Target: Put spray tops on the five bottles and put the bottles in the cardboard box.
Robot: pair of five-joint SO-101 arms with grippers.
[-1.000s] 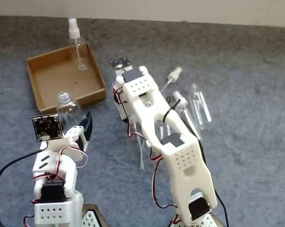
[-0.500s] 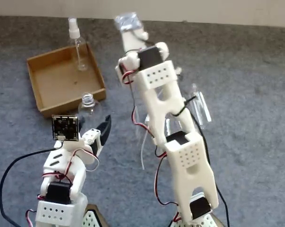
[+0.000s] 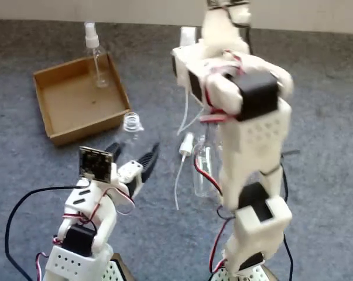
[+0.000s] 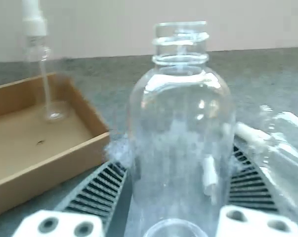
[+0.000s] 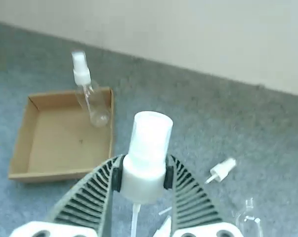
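From the left: one cardboard box (image 3: 88, 127) on the grey tabletop (image 3: 328, 146), one capped bottle (image 3: 97, 64) upright in its far corner; just right of the box, left claw (image 3: 134, 149) low, closed on one open-necked bottle (image 3: 131, 124) held upright. Between the arms, one loose spray top (image 3: 186, 144) lying on the tabletop and at least one more bare bottle (image 3: 203, 167), partly hidden beneath the right arm (image 3: 252, 134). Right claw (image 5: 144, 165) high above the tabletop on an upreared arm, clamped on one spray top (image 5: 151, 133), dip tube (image 3: 185, 105) dangling.

A grey carpeted surface (image 3: 316, 105) runs back to a pale, plain wall (image 3: 135, 10).
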